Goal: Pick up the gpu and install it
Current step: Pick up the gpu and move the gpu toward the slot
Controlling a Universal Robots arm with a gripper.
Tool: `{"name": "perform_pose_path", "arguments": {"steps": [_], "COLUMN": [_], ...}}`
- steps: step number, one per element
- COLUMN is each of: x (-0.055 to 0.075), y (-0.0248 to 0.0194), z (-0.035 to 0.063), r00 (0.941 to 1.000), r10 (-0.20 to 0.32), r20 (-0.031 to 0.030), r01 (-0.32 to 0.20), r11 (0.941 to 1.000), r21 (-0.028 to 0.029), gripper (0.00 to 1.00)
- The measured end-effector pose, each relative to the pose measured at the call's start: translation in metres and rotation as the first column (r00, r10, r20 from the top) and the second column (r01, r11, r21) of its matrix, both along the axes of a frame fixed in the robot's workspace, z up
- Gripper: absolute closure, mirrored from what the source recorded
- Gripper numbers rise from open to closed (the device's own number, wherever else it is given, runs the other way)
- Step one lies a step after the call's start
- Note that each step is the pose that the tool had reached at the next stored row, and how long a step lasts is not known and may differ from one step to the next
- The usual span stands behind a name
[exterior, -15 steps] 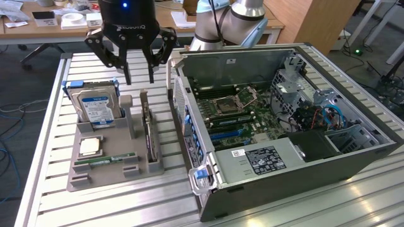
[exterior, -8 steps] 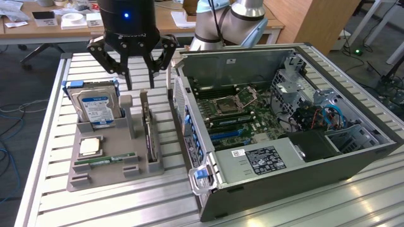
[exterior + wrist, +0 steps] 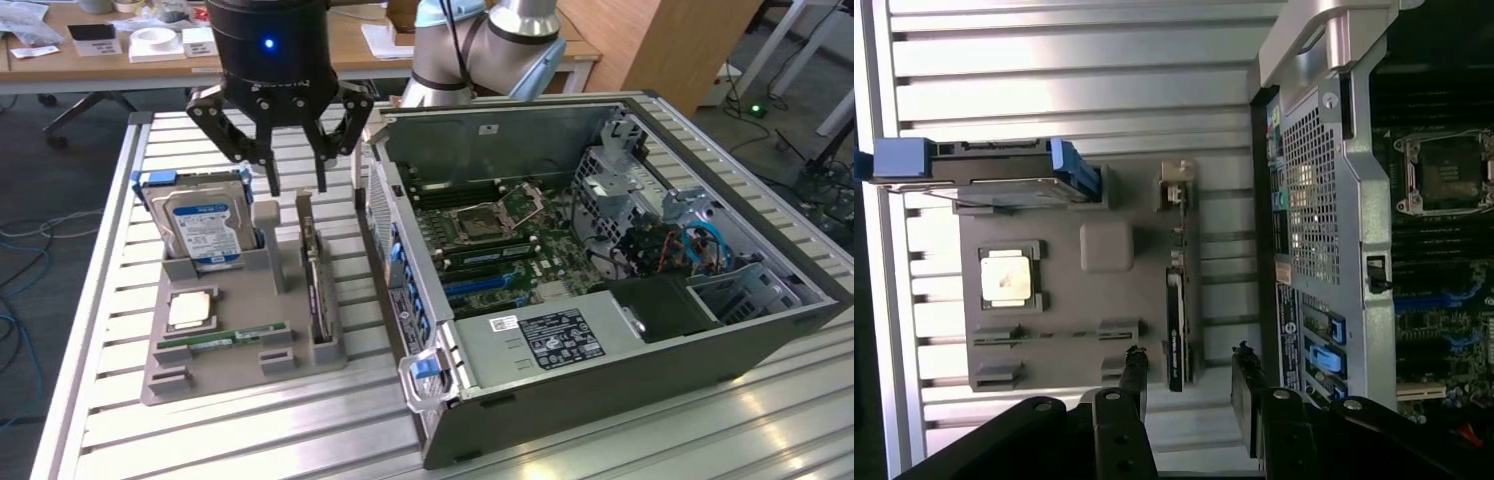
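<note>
Little of the job is done, going by how things lie. The gpu, a thin dark circuit card with a pale metal bracket at its far end, stands on edge in a slot along the right side of the grey plastic parts tray, as the exterior view has it. It has not been lifted.

The black multi-fingered gripper hangs over the far end of that tray with its fingers spread apart and nothing between them. In the wrist view two fingertips sit either side of the card's line, clear of it as far as I can tell.

The tray also carries a silver hard drive with a blue-white label, a square processor chip and a narrow green memory stick.

On the exterior view's right, the open grey computer case lies on the slatted aluminium counter. Its green motherboard is exposed and I see no card in its blue expansion slots. Grasping, carrying and seating all remain.
</note>
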State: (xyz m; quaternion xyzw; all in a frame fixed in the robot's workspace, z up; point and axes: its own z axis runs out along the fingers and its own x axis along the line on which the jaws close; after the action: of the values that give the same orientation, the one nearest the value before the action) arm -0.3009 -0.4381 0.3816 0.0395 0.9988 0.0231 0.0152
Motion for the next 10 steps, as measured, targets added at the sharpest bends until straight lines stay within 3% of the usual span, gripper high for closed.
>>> {"name": "perform_pose_path", "arguments": {"steps": [10], "x": [0.000], "y": [0.0000], "z": [-0.0182], "r00": [1.0000], "r10": [0.000], "r20": [0.0000], "r01": [0.000], "r11": [1.0000], "r21": [0.0000], "gripper": [0.53]}}
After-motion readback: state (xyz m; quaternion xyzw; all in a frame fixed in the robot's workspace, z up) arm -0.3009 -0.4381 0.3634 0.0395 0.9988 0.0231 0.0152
